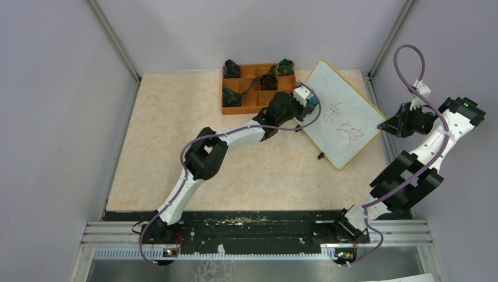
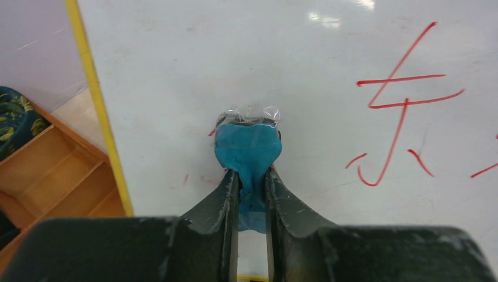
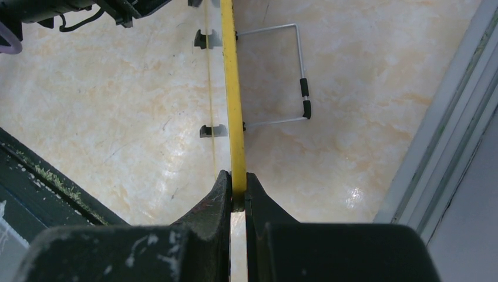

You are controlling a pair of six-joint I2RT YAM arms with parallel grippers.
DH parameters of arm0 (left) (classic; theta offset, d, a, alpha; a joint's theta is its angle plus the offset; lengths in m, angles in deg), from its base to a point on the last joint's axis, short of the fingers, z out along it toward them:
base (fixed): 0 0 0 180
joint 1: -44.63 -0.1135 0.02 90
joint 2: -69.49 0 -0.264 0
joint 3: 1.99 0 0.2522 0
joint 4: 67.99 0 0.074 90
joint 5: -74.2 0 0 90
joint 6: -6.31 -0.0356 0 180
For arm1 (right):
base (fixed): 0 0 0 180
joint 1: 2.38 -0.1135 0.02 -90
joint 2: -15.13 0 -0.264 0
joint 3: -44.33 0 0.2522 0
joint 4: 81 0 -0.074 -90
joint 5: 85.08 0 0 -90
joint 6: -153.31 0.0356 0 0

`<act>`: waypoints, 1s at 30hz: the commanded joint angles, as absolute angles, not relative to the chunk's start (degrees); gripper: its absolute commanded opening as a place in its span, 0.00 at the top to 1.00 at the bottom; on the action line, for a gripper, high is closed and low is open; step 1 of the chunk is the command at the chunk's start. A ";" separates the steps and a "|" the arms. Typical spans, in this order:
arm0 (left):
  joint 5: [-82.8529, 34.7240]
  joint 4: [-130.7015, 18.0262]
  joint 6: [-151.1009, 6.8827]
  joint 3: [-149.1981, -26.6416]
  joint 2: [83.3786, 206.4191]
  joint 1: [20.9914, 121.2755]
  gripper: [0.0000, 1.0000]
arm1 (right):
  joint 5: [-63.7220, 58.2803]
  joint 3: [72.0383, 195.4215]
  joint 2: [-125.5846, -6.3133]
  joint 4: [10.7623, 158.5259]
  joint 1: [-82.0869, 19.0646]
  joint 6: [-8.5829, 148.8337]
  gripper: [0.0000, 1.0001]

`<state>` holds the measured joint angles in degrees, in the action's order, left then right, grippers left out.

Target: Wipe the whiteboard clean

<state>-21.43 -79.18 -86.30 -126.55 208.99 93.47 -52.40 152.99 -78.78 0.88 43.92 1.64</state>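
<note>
The whiteboard (image 1: 343, 114) is showing a white face inside a yellow frame, with red handwritten strokes (image 2: 405, 77) running across it. The eraser pad (image 2: 246, 147) is showing teal-blue against the left gripper's (image 2: 251, 173) scuffed dark grey fingers. The compartment tray (image 1: 251, 70) is showing orange, and a rounded object (image 2: 14, 117) in it is displaying dark green with a yellow leaf pattern. The tabletop (image 1: 176, 135) is showing cream-peach marbling.

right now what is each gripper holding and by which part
Left gripper pinches a blue eraser by its narrow rear end. Right gripper clamps the whiteboard by its yellow frame edge.
</note>
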 commanded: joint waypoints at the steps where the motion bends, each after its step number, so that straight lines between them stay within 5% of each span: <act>1: -23.85 -81.04 -86.63 -125.85 206.67 96.14 0.97 | -46.03 150.91 -77.80 -0.70 42.12 -2.84 1.00; 18: -21.39 -77.38 -87.21 -126.89 207.40 88.76 0.98 | -46.34 150.47 -77.69 -0.74 42.09 -3.14 1.00; 30: -24.31 -78.55 -87.39 -126.29 206.76 96.91 0.98 | -46.41 150.06 -77.48 -0.70 42.05 -3.31 1.00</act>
<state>-21.56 -77.35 -87.20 -126.27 208.86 92.42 -52.97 152.27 -78.38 1.69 43.88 1.84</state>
